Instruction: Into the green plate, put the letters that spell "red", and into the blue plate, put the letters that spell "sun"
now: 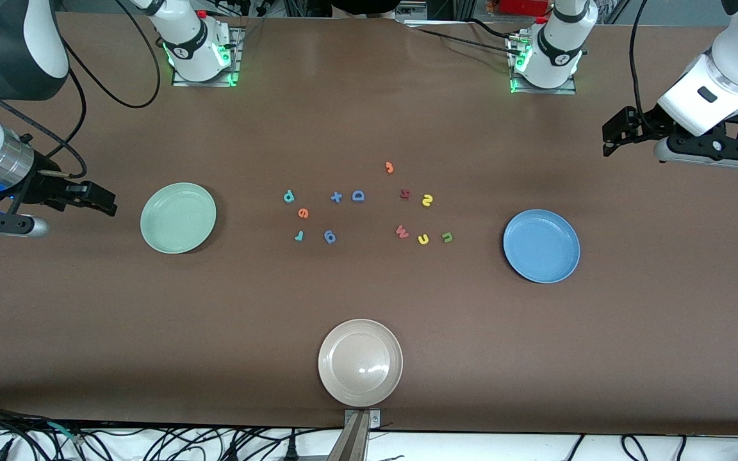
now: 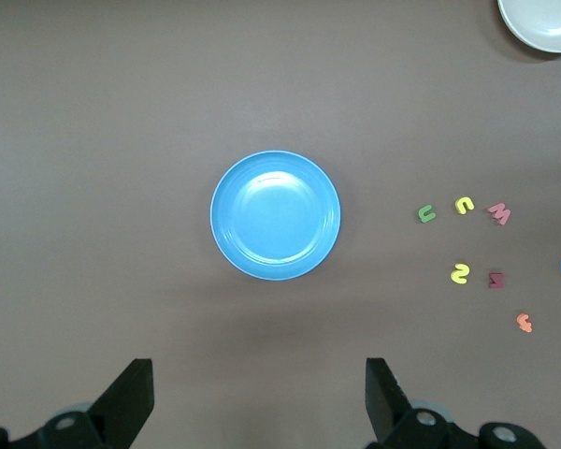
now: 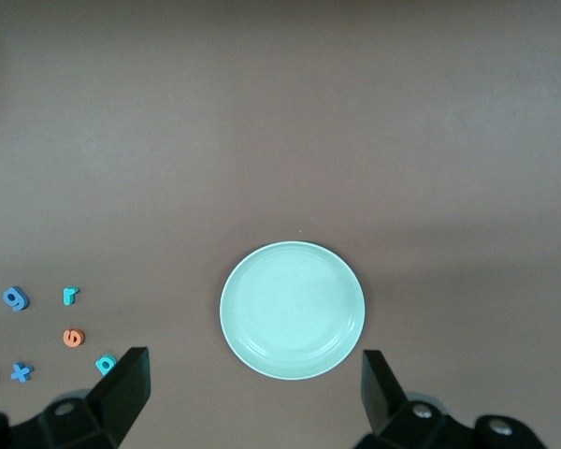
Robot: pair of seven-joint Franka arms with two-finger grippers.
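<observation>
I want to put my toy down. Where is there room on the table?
Bare table lies between the green plate and the letters, and between the beige plate and the letters. The middle is crowded with letters, up to near the blue plate.

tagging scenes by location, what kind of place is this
Most likely a robotics lab bench. Two arms are bolted to a brown table, loose cables trail along its edge, and staged props lie on it: scattered foam letters between a green plate and a blue plate.
</observation>
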